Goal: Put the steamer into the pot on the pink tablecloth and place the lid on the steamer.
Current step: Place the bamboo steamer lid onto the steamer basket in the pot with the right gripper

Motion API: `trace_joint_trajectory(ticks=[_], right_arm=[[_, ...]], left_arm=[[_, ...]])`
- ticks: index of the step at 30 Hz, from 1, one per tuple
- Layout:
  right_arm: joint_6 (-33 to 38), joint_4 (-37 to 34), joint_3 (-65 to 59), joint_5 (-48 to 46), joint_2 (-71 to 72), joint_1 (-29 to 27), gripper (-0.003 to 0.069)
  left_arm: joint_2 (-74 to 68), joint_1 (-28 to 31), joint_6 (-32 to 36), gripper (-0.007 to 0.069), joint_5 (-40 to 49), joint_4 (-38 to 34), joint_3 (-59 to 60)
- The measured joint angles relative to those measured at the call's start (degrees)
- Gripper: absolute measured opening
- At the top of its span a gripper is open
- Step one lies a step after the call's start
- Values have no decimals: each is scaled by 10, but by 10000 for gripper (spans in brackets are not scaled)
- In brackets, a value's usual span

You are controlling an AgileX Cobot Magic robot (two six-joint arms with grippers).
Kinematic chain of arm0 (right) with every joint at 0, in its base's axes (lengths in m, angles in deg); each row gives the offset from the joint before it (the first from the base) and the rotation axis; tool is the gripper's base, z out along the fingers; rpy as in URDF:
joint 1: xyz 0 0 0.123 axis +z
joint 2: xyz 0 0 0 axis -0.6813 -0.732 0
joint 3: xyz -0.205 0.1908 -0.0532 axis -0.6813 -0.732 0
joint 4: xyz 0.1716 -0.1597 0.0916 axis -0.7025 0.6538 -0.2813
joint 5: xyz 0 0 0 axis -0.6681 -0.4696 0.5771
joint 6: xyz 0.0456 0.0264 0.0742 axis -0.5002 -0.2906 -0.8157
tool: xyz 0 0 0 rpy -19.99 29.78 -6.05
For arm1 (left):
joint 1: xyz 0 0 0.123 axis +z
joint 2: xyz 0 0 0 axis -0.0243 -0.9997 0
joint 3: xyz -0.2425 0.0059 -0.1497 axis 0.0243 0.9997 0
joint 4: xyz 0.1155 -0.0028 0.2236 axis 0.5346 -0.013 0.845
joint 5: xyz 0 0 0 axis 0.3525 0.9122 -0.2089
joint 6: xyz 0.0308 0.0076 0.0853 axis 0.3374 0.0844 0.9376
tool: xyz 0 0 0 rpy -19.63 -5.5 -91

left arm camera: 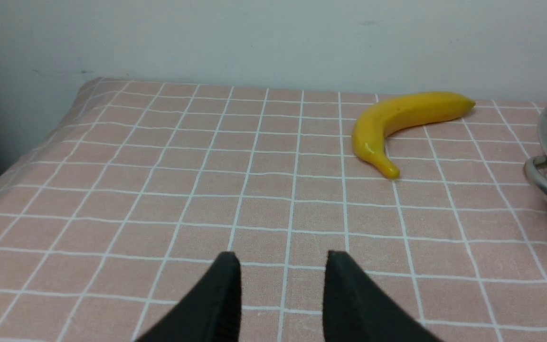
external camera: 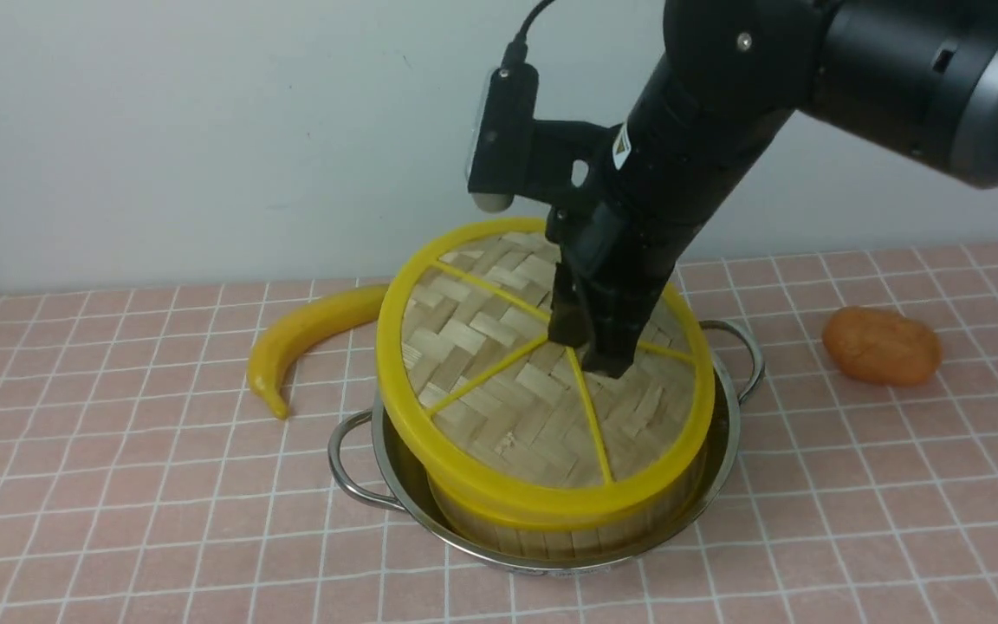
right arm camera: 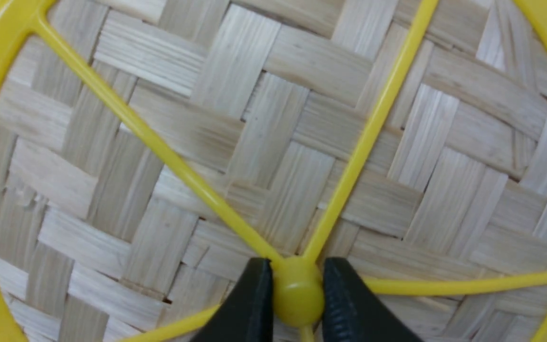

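**Desk:** What's on your monitors, biggest thing first?

**Operator:** The pink tablecloth point(external camera: 118, 485) covers the whole table as far as the pale wall. On it, about the middle of my front view, stands the pot point(external camera: 499, 559), with one wire handle on each side. The steamer point(external camera: 508, 539) is down inside the pot, and I can see its bamboo wall and yellow rim above the steel edge.

**Desk:** And the lid?

**Operator:** The lid point(external camera: 482, 381) is on top of the steamer, but at a tilt. Its near edge meets the steamer's rim and its far edge looks higher. I can't tell whether it's seated all the way round.

**Desk:** Grippers?

**Operator:** My right gripper point(external camera: 590, 351) comes down from the upper right and is clamped on the lid at its centre. My left gripper point(left arm camera: 283, 259) hangs over bare cloth well to the left of the pot. Its jaws stand apart with nothing between them.

**Desk:** Anything smaller?

**Operator:** A banana point(external camera: 308, 334) lies on the cloth just left of the pot, behind the left handle. An orange lump point(external camera: 880, 347) sits on the cloth well off to the right. The smallest thing is the yellow knob point(right arm camera: 297, 297) where the lid's spokes meet. On the right wrist view it is pinched between the two black fingers.
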Motion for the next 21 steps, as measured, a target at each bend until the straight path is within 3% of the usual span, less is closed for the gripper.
trace_joint_trajectory(ticks=[13, 21], right_arm=[[-295, 14, -13, 0, 56, 0, 148], [-375, 19, -65, 3, 140, 0, 148]], left_arm=[[0, 0, 0, 243, 0, 0, 0], [0, 0, 0, 243, 0, 0, 0]])
